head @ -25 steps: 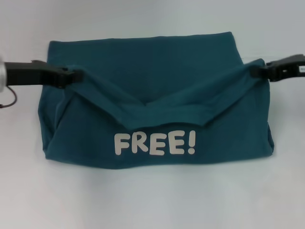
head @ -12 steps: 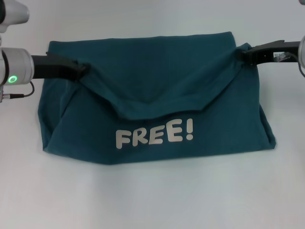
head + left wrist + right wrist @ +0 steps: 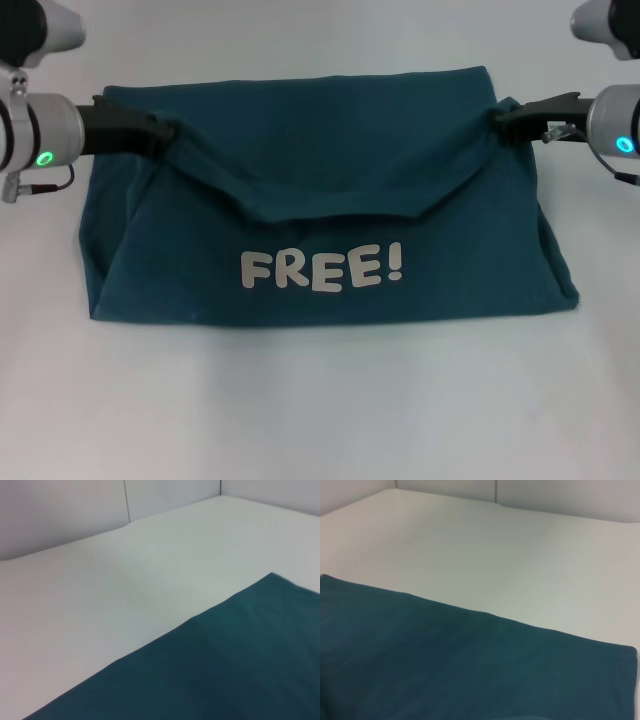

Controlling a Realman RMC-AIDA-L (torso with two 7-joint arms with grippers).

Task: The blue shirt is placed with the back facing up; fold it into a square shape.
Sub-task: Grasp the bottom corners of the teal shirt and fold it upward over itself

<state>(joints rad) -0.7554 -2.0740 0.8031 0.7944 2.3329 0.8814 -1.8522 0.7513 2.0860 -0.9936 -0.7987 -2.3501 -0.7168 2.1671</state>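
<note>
The blue shirt [image 3: 330, 190] lies on the white table, its near part folded over toward the back so the white "FREE!" lettering [image 3: 322, 269] faces up. My left gripper [image 3: 170, 131] is shut on the folded layer's left corner near the shirt's far left edge. My right gripper [image 3: 497, 117] is shut on the folded layer's right corner near the far right edge. The folded edge sags in a shallow V between them. The shirt's plain cloth shows in the left wrist view [image 3: 225, 665] and in the right wrist view [image 3: 445, 665].
The white table [image 3: 320, 410] extends around the shirt. A pale wall with seams stands behind the table in the left wrist view [image 3: 125, 500] and in the right wrist view [image 3: 545, 495].
Both grippers have carried the held corners farther back over the shirt. The folded flap has flattened and the lettering has shifted slightly toward the back.
</note>
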